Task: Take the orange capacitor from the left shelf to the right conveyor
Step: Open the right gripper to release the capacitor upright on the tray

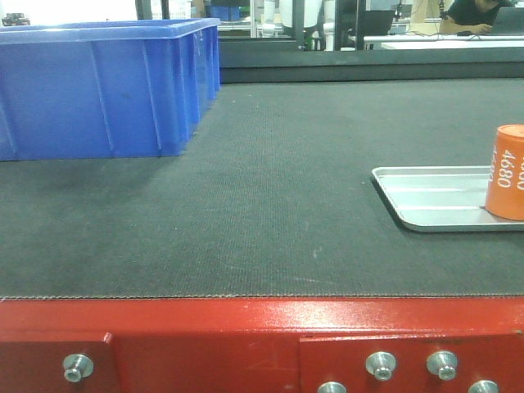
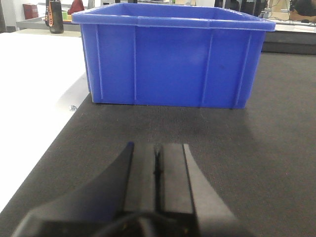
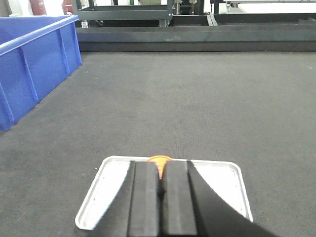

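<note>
The orange capacitor (image 1: 508, 173), marked "4680", stands upright on a flat silver tray (image 1: 426, 201) at the right of the conveyor's dark grey belt (image 1: 270, 205). Nothing holds it. From the right wrist view, only a sliver of the orange capacitor (image 3: 159, 158) shows past the tips of my right gripper (image 3: 161, 167), which is shut and empty over the tray (image 3: 113, 187). My left gripper (image 2: 157, 148) is shut with nothing in it, low over the belt (image 2: 266, 148) and facing a blue bin (image 2: 168, 64). The left shelf is out of view.
A big blue plastic bin (image 1: 98, 90) sits on the belt at the far left. The conveyor's red frame (image 1: 246, 327) with silver bolts runs along the near edge. A white table (image 2: 29, 98) lies left of the belt. Dark racks (image 3: 148, 29) stand beyond the far end.
</note>
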